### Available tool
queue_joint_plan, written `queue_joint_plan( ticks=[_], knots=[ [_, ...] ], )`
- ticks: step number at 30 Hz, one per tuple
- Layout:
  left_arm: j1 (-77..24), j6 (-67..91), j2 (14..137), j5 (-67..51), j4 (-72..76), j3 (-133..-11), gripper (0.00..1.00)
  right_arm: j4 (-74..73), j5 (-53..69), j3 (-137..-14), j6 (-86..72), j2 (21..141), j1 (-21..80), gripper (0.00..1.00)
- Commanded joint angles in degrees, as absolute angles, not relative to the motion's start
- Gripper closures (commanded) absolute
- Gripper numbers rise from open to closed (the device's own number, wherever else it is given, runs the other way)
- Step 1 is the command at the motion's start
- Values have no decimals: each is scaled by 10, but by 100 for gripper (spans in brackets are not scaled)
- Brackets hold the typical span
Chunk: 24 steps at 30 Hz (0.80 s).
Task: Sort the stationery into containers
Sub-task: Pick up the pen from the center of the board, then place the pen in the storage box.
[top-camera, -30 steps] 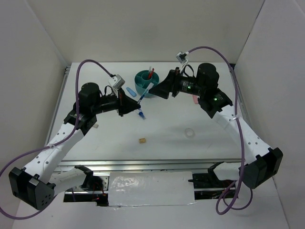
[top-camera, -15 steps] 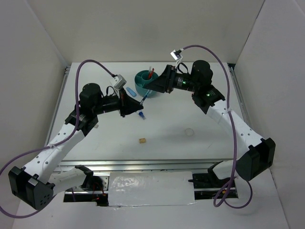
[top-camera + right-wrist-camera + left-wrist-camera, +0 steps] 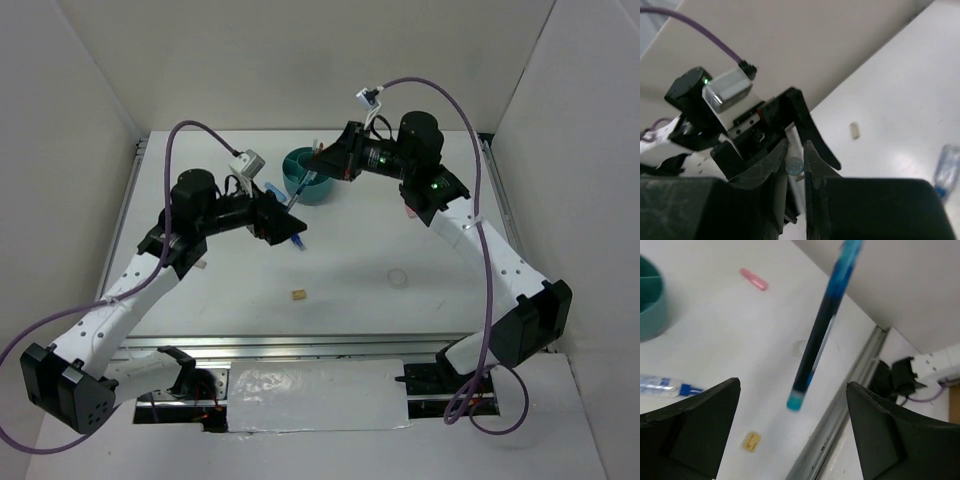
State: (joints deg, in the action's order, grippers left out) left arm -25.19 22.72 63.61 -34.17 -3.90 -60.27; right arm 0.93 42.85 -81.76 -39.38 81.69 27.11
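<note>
The blue pen (image 3: pixel 303 188) hangs in the air between the 2 arms, its long axis running from 1 o'clock down to 7 o'clock in the top view. The right gripper (image 3: pixel 322 165) has its fingers pinched nearly together on the pen's 1 o'clock end, which shows end-on in the right wrist view. The left gripper (image 3: pixel 792 385) stands wide open at the 7 o'clock end, with the pen clear of both fingers. The teal organiser (image 3: pixel 290 165) lies just at 8 o'clock of the right gripper, so that arm is much the nearer. I judge the next move needs the pen tipped upright over a compartment. No writing or brand is readable.
</note>
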Motion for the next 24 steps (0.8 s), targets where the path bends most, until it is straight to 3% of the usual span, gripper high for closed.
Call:
queue_joint_plan(
  ticks=[1, 4, 8, 24],
  knots=[
    [-222, 220, 652, -253, -109, -656, 1, -34, 343, -916, -265, 843, 265, 100],
    [-179, 202, 675, -224, -154, -680, 1, -68, 230, -961, -121, 885, 273, 100],
    [-133, 179, 697, -216, -168, -688, 1, -25, 188, -986, -36, 967, 261, 100],
    [-83, 140, 709, -201, -173, -672, 1, 61, 107, -1080, 7, 1156, 258, 100]
  ],
)
